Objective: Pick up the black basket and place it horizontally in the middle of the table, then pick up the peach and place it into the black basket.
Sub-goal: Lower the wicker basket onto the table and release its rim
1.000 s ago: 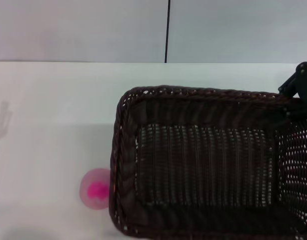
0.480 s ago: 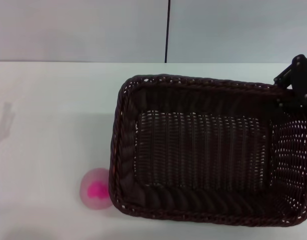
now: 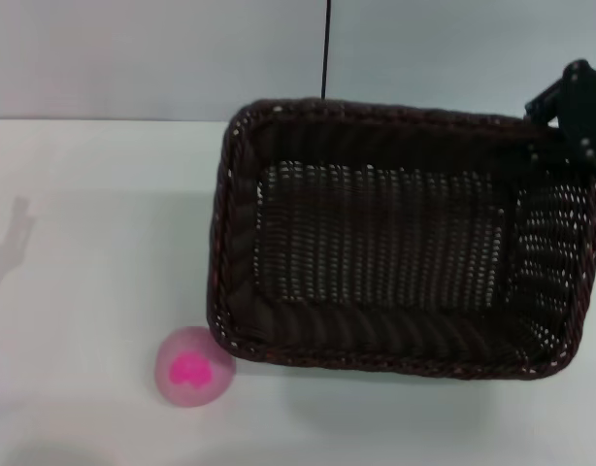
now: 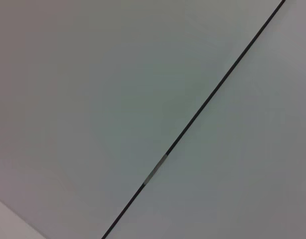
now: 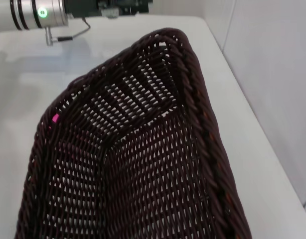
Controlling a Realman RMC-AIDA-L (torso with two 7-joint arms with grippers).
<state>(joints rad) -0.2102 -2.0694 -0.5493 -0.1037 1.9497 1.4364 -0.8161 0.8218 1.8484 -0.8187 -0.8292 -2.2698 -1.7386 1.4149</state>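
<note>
Right pincer (image 3: 576,116): at the black basket's (image 3: 395,243) far right corner; fingers closed on the rim. Basket lies lengthwise across the white surface (image 3: 94,223). Peach (image 3: 193,366): just beside its near left corner. Open surface lies leftward.

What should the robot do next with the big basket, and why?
Probably lower the basket flat onto the table. The right gripper is at its far right corner, and the shadow under its near edge suggests that it is tilted or lifted. The peach waits outside, at its near left corner.
</note>
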